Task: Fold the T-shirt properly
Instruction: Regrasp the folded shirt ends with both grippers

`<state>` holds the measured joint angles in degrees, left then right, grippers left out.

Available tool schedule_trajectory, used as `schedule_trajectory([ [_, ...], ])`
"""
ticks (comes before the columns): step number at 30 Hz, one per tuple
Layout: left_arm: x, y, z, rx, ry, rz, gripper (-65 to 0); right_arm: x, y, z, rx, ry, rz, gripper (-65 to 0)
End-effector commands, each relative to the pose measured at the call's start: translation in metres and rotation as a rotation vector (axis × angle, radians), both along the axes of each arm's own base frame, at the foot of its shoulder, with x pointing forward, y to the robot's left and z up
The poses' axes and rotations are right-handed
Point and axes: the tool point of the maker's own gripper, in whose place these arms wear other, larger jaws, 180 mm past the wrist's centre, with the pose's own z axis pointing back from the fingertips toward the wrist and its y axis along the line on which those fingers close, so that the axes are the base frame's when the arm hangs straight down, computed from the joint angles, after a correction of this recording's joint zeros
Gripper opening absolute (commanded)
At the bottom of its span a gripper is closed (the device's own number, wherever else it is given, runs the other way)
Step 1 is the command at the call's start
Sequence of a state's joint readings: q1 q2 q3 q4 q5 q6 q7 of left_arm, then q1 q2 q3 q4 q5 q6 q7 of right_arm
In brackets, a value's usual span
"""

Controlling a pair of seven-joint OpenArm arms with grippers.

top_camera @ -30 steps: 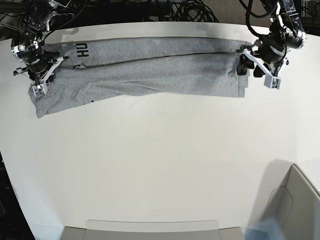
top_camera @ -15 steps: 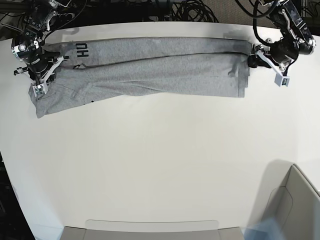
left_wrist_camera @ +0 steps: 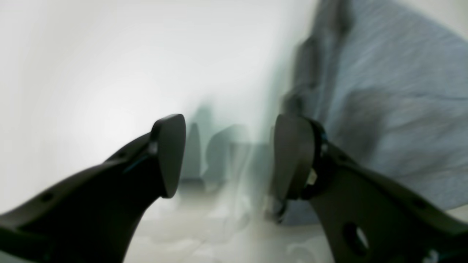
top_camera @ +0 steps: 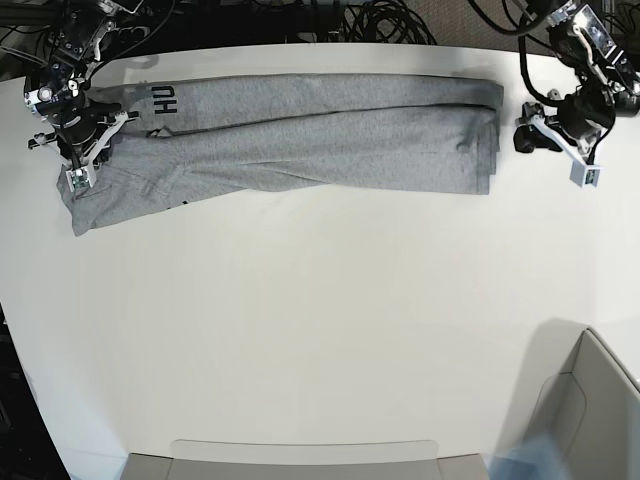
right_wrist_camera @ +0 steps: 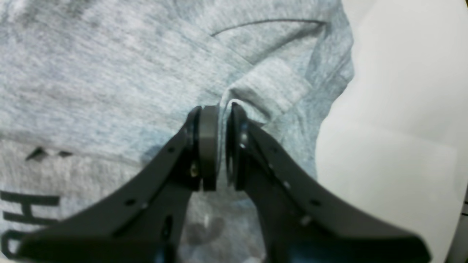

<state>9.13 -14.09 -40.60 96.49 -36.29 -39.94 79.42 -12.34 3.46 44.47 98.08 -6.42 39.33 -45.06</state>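
Right gripper [right_wrist_camera: 221,109], at the left of the base view, is clenched on a raised ridge of the T-shirt [top_camera: 300,135]; in the right wrist view its two dark pads [right_wrist_camera: 208,142] pinch a thin fold of heather-grey fabric close to the garment's end, with dark block lettering visible on the cloth below and to the left of the jaws. Left gripper [left_wrist_camera: 226,153], at the right of the base view, is released: its jaws stand wide apart with nothing between them, and it sits over the bare white table [top_camera: 320,330] just beside the garment's other end, not touching it. The left wrist view is blurred, showing only grey cloth behind the right-hand finger. The T-shirt lies folded lengthwise into a long, narrow band along the far edge of the table, spanning nearly from one gripper to the other. A grey bin [top_camera: 590,400] occupies the near right corner, well apart from the garment.
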Motion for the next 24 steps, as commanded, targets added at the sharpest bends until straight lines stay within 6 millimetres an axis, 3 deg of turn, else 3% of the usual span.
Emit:
schedule_trajectory([
  [1, 0.002, 0.003, 0.007, 0.018, -0.011, -0.009, -26.1, 0.008, 0.002, 0.009, -0.003, -0.039, 0.017, -57.4],
  [11, 0.0, -0.041, -0.012, -0.06, 0.022, -0.077, -26.1, 0.007, 0.002, 0.008, -0.002, -0.035, 0.018, -57.4],
  [19, -0.013, -0.039, -0.034, -0.103, 0.093, -0.051, -26.1, 0.006, 0.0, 0.009, -0.01, -0.032, 0.019, -57.4],
  [24, -0.016, -0.04, -0.036, -0.104, 0.103, -0.058, -26.1, 0.006, 0.0, 0.009, -0.01, -0.032, 0.019, -57.4],
])
